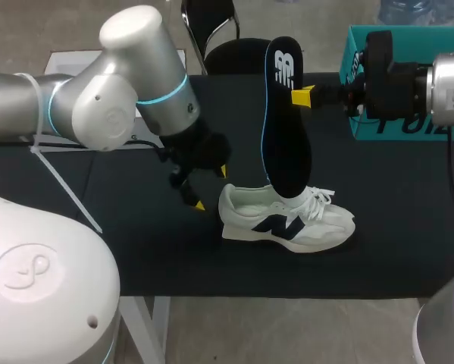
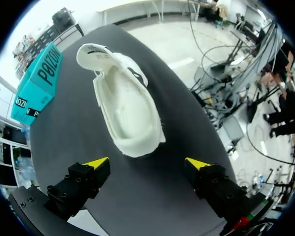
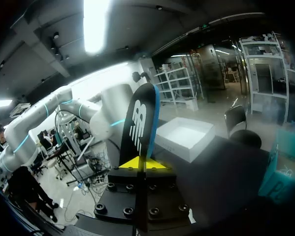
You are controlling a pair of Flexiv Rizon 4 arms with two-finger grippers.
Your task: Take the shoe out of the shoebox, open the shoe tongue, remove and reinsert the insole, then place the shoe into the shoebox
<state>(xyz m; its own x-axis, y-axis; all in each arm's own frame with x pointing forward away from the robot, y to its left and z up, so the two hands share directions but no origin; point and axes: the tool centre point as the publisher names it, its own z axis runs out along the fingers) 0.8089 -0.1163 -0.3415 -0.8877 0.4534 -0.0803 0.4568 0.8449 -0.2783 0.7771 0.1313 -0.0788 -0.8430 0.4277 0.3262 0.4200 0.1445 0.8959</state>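
Shoebox stands at the table's far right, and the shoe is out, sitting mid-table. The insole stands upright, pinched by the right gripper, lower end well above the shoe's mouth. The left gripper hangs spread and empty by the heel. Reseating and boxing remain.

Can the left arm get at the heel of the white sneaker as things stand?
Probably yes. The left gripper is open; the white sneaker lies heel-first just ahead, only black tabletop between. The black insole, held by the right gripper, is up in the air above the shoe, off that path.
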